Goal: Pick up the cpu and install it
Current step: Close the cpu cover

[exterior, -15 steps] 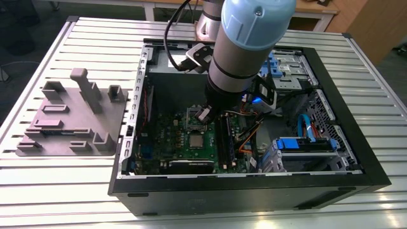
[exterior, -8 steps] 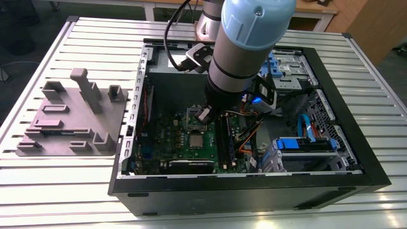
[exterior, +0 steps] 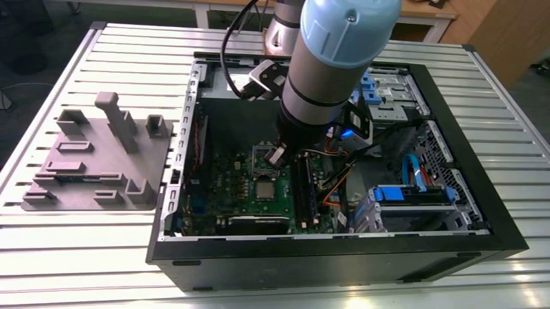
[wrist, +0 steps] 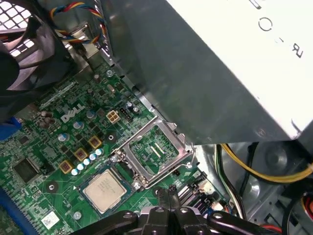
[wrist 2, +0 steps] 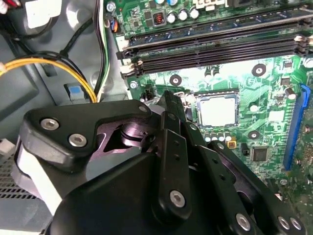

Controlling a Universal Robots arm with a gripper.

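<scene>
The cpu (wrist: 103,190) sits flat right beside the flipped-open socket frame (wrist: 155,152), and the gripper (wrist: 168,195) hangs close by that same frame's corner, closed up and holding nothing.

The cpu (wrist: 104,191), a silvery-grey square chip, lies flat, seemingly seated, on the green motherboard (wrist: 54,159).

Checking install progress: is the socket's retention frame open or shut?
Open: the retention frame lies flipped back beside the cpu, whose top is uncovered.
</scene>
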